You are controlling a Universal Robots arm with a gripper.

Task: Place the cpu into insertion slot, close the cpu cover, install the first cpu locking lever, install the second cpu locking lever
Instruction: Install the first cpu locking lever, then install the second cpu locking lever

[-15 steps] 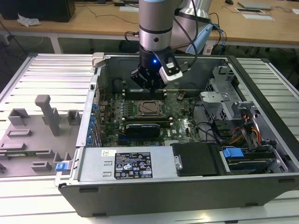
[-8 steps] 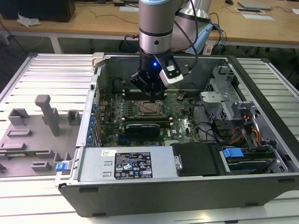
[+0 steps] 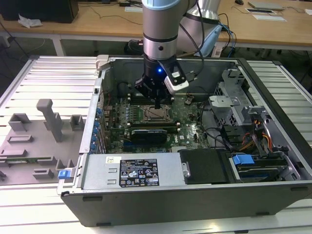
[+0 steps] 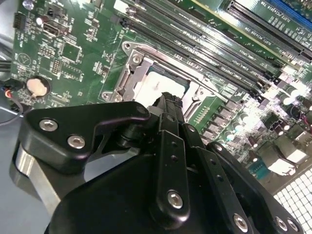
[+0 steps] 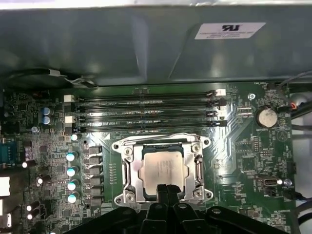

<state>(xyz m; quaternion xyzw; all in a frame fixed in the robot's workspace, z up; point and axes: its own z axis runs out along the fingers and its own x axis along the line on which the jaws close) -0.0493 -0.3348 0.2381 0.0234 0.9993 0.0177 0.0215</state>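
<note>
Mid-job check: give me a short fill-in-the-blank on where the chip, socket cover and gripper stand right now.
1. The cpu lies flat inside the ____.
2. The cpu cover frames the chip, its silver-grey top showing through the cover's square ____.
3. The gripper has its fingers pressed ____, their tips at the chip's edge.
4. In the first wrist view, four long black ____ slots run beside the socket.

Missing words: insertion slot; opening; together; memory

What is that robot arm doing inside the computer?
A robot arm is working on the green motherboard of an opened computer case. Its gripper is down at the edge of the cpu, the shiny square chip. The cpu lies flat in the insertion slot, and the gripper's fingers look pressed together right over it.
</note>
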